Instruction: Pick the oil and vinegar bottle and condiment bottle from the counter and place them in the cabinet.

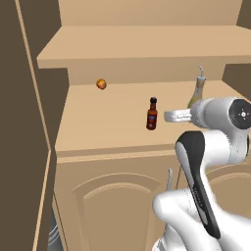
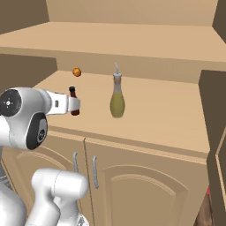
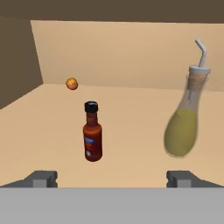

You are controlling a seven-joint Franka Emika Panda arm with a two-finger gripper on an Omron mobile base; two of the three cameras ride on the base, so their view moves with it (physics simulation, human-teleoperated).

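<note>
Arm reaches forward, tool wide open, empty.

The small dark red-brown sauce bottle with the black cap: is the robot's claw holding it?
No: the small dark red-brown sauce bottle stands alone on the tan wooden shelf, ahead of the open gripper.

Small orange ball far back on shelf, near rear wall, left side. Round, possibly fruit; too small to tell. Dark brown panel upright at left edge.
</note>
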